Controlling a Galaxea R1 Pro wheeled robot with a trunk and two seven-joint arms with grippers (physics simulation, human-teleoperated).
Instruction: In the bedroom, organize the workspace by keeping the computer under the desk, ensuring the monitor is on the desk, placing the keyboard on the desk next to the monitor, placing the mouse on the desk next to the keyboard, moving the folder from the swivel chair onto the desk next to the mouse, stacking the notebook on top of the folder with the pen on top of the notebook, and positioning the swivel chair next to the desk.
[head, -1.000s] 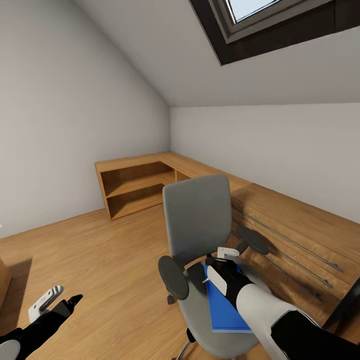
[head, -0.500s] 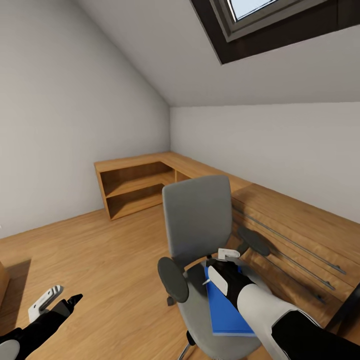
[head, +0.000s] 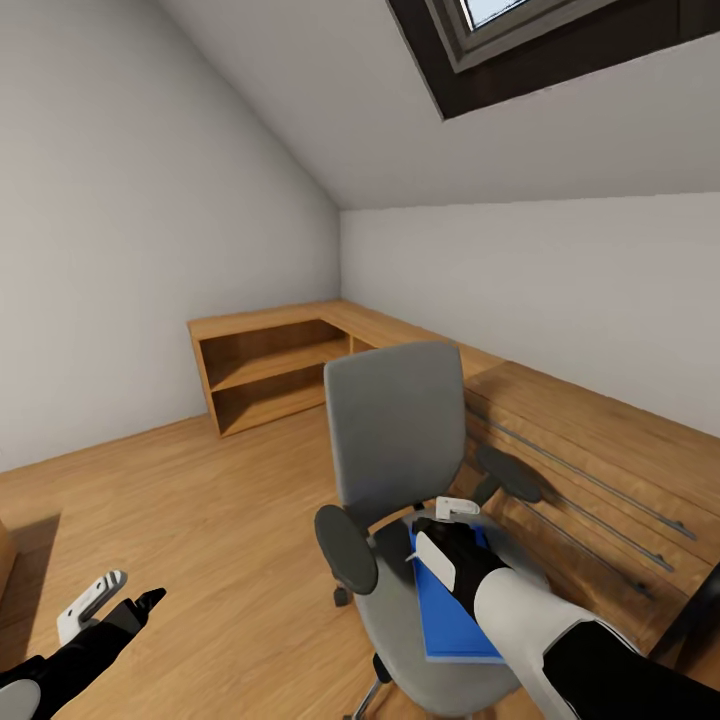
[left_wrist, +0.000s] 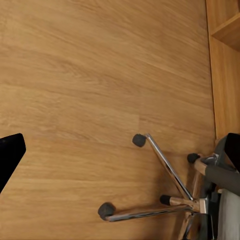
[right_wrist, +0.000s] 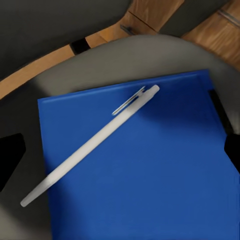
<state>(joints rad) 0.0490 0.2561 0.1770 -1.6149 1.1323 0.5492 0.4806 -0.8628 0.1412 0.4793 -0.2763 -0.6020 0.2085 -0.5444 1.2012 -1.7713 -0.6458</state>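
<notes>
**Folder and pen waiting on the swivel chair**

Right gripper (head: 437, 530) is hovering over the folder (right_wrist: 145, 165), fingers spread wide, gripping nothing. Pen (right_wrist: 92, 142) is lying diagonally across it. Both are sitting on the swivel chair (head: 395, 440) seat. Left gripper (head: 105, 600) is hanging low, grip unclear.

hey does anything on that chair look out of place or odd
Yes. A white pen lies diagonally across the blue folder, and the folder itself sits on the swivel chair seat rather than on a desk. The right gripper hovers above them.

Right gripper (head: 447, 520) over folder (head: 452, 612) on swivel chair (head: 400, 480)
</notes>
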